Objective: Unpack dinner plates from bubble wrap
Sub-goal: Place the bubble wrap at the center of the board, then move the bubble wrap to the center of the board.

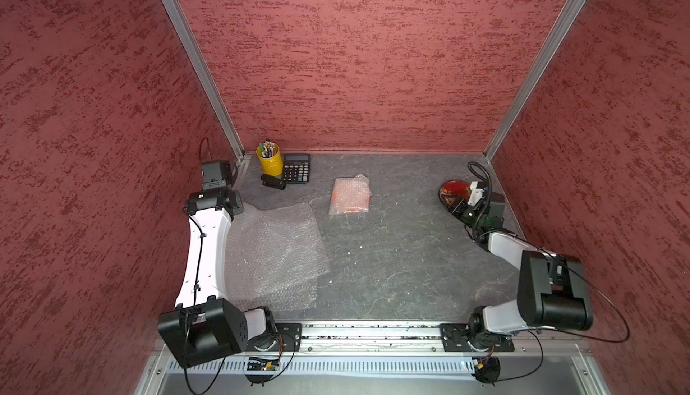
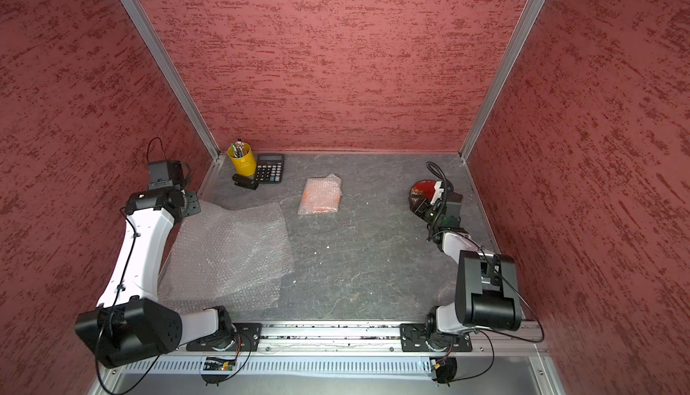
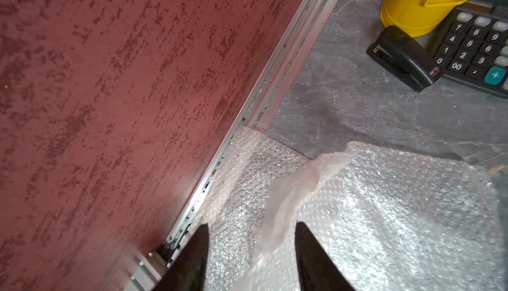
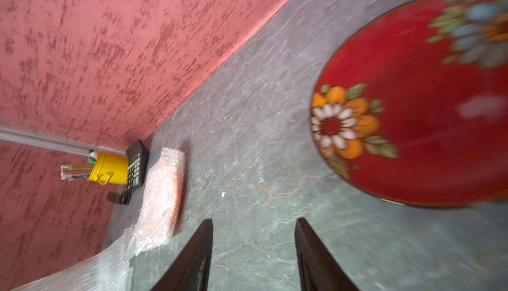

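Note:
A red plate with white-and-orange flowers [image 1: 451, 189] lies bare on the table at the far right, also in the right wrist view [image 4: 426, 110]. My right gripper [image 4: 254, 220] hovers open beside it over bare table, holding nothing. A bundle of bubble wrap with orange showing through [image 1: 350, 196] [image 2: 320, 197] lies mid-table toward the back. Flat, empty bubble wrap sheets [image 1: 276, 247] [image 2: 227, 255] cover the left side. My left gripper [image 3: 251, 225] is open above their far corner by the left wall. A blurred fold of the wrap [image 3: 302, 182] hangs loose between the spread fingers.
A yellow pen cup [image 1: 269, 159], a black calculator [image 1: 297, 168] and a black stapler [image 1: 273, 181] stand in the back left corner. Red textured walls close in the left, back and right. A metal rail [image 1: 369, 331] runs along the front edge.

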`<state>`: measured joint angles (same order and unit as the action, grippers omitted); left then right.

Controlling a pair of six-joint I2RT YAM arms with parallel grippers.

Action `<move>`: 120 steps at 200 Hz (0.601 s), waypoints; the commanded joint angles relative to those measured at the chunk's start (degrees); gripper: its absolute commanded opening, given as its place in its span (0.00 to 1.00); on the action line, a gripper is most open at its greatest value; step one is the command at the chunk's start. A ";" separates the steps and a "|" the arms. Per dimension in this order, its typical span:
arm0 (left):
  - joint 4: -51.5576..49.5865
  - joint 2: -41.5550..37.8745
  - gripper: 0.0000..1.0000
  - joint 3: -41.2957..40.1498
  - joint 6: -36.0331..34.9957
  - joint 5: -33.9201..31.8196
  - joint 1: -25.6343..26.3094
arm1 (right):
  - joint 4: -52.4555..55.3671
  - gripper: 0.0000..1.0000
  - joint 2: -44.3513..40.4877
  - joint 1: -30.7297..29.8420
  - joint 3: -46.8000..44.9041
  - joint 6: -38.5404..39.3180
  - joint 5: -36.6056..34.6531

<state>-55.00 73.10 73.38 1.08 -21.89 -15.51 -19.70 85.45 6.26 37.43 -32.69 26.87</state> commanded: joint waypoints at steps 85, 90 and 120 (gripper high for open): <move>3.42 -4.26 0.99 -2.45 7.36 25.38 1.62 | -4.80 0.53 22.99 -20.47 17.85 -0.23 7.46; 3.85 -4.28 0.99 -3.06 8.11 26.32 2.62 | -4.97 0.54 24.09 -21.10 18.81 -0.50 7.69; 5.43 -2.59 1.00 -5.45 11.13 24.62 11.20 | -4.82 0.55 29.81 -24.08 24.45 -1.90 8.44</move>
<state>-51.94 69.34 69.73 8.29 -0.51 -9.78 -22.81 112.20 -16.03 58.11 -33.19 33.65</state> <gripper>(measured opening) 0.991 0.546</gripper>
